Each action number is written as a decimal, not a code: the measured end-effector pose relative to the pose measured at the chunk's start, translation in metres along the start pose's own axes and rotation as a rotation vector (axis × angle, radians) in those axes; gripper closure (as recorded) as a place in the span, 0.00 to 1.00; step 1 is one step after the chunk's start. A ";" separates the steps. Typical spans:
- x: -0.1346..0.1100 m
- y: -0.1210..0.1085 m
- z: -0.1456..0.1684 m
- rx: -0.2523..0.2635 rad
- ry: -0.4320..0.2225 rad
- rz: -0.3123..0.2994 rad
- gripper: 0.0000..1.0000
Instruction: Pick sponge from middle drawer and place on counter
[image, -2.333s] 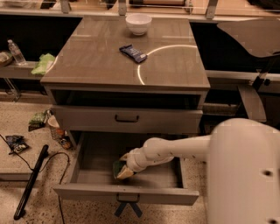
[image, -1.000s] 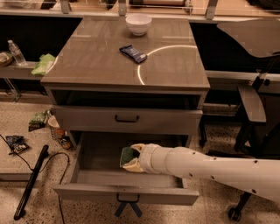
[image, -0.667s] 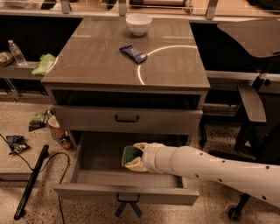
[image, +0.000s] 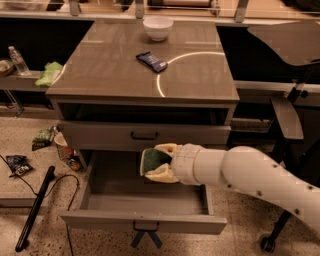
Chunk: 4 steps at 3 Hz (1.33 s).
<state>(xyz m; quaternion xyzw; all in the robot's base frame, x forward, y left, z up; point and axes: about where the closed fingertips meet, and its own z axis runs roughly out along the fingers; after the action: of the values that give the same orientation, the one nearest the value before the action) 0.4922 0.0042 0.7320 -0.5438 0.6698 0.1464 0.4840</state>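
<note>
The sponge (image: 151, 159), dark green face over a yellow body, is held in my gripper (image: 156, 163). The cream fingers (image: 159, 174) close on it from above and below. The gripper holds the sponge lifted above the floor of the open middle drawer (image: 142, 221), just under the closed drawer with the black handle (image: 144, 135). A dark ribbon hangs at the middle drawer's front handle (image: 146, 234). My white arm reaches in from the lower right. The glossy counter (image: 110, 70) with a curved light streak lies above, apart from the gripper.
On the counter lie a dark blue snack wrapper (image: 152, 61) and a white bowl (image: 157, 27) at the back. A light green cloth (image: 49, 73) and a bottle (image: 19, 60) sit at the left. Cables, a black stick (image: 34, 210) and packets litter the floor at the left.
The gripper has taken the sponge off the drawer floor and lifted it. It now sits higher, near the upper drawer's front, and the arm has stretched in from the right.
</note>
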 end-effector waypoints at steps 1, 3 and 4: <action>-0.030 -0.031 -0.050 0.003 -0.014 0.011 1.00; -0.037 -0.056 -0.045 0.007 -0.008 -0.009 1.00; -0.041 -0.118 -0.032 -0.002 0.018 -0.040 1.00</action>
<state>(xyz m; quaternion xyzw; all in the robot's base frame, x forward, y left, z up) 0.5766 -0.0383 0.8194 -0.5589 0.6630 0.1324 0.4801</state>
